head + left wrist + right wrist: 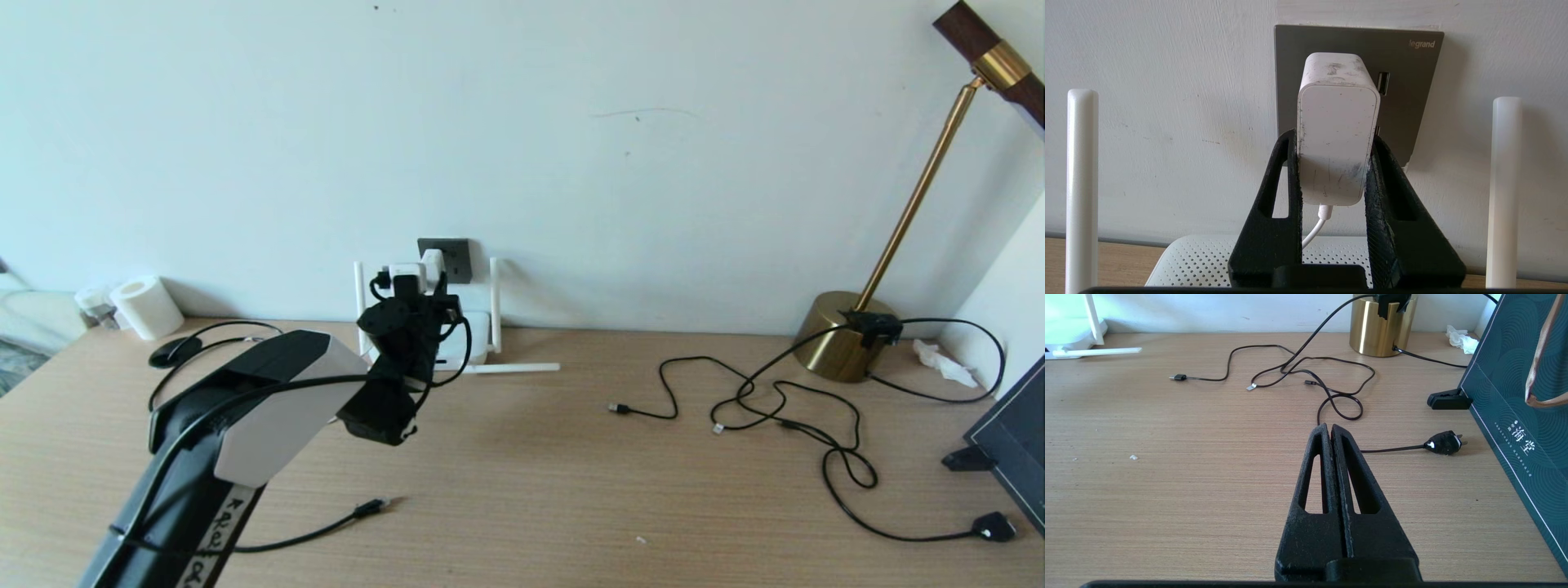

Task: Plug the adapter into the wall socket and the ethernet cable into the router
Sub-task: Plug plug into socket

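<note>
My left gripper is shut on the white adapter, its black fingers pressed to both sides. The adapter's far end sits against the dark grey wall socket; its pins are hidden. A thin white cord hangs from it over the router, which stands below between two upright antennas. From the head view, the left gripper holds the adapter at the wall socket, above the router. The ethernet cable lies loose near the desk's front. My right gripper hovers shut and empty over the desk.
A brass lamp base stands at the back right, with thin black cables tangled before it and a black two-pin plug. A dark teal bag stands at the right edge. A tissue roll is back left. One antenna lies flat.
</note>
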